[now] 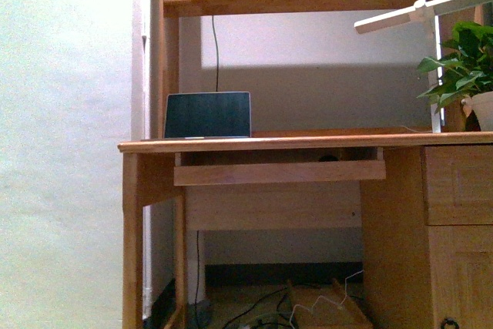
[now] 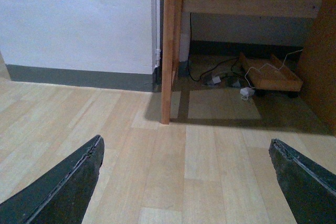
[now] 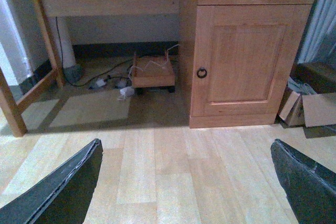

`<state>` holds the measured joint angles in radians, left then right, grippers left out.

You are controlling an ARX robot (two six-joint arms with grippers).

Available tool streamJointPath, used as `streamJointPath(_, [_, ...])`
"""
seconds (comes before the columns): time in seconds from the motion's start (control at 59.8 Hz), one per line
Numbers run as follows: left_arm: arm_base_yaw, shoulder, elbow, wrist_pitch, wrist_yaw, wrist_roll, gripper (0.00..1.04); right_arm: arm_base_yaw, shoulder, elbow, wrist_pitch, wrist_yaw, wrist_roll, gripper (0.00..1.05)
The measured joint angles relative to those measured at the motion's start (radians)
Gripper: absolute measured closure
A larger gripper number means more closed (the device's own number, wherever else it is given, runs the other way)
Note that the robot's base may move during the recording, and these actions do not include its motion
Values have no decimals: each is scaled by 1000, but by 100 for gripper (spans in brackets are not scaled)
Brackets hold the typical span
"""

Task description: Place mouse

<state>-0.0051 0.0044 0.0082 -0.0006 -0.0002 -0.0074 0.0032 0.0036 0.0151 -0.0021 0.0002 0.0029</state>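
Front view: mouse (image 1: 329, 158) dark, half-hidden in tray (image 1: 277, 172).

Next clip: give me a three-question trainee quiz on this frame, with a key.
1. True or false: the laptop stands open on the desk.
2. The left gripper and right gripper are: A) both open and empty; B) both shut; C) one open, one shut.
3. Fill in: a potted ___ sits at the desk's right end.
Key: 1 true; 2 A; 3 plant.
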Motion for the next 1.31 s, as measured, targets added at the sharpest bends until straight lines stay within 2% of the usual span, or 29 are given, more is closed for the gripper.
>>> streamJointPath(1.305, [0,-1,0,0,0,0,8,-1,0,0,0,-1,0,8])
